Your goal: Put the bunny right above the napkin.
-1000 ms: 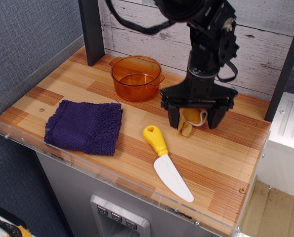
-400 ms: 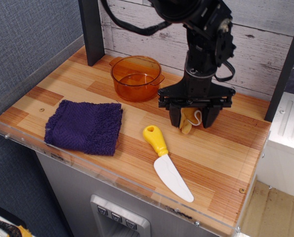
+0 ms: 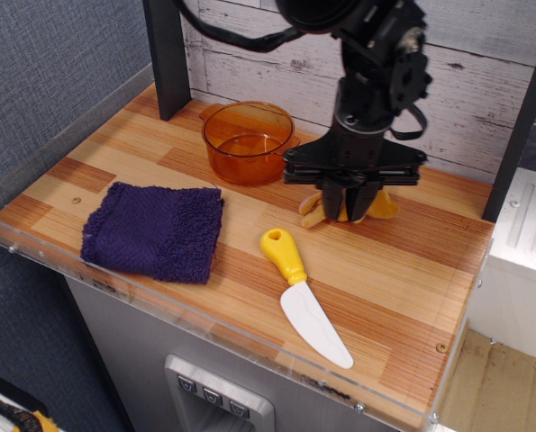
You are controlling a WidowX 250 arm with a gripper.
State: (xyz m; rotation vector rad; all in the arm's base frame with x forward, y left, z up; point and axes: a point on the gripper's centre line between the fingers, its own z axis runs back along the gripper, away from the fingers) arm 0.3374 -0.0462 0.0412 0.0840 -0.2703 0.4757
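The mustard-yellow bunny (image 3: pixel 378 206) is at the back right of the wooden table, its ears sticking out left of my gripper and its body to the right. My gripper (image 3: pixel 350 208) points down at a slight tilt with its fingers closed tight on the bunny's middle. I cannot tell whether the bunny touches the table. The dark purple napkin (image 3: pixel 155 229) lies flat at the front left, well apart from the gripper.
An orange transparent pot (image 3: pixel 248 140) stands at the back, left of the gripper. A white toy knife with a yellow handle (image 3: pixel 302 294) lies in front of the gripper. A clear acrylic lip (image 3: pixel 204 319) runs along the table's front edge. A dark post (image 3: pixel 166 56) stands at the back left.
The gripper's fingers were spread wide around the bunny; they have closed on it. The bunny's ears now splay out to the left.
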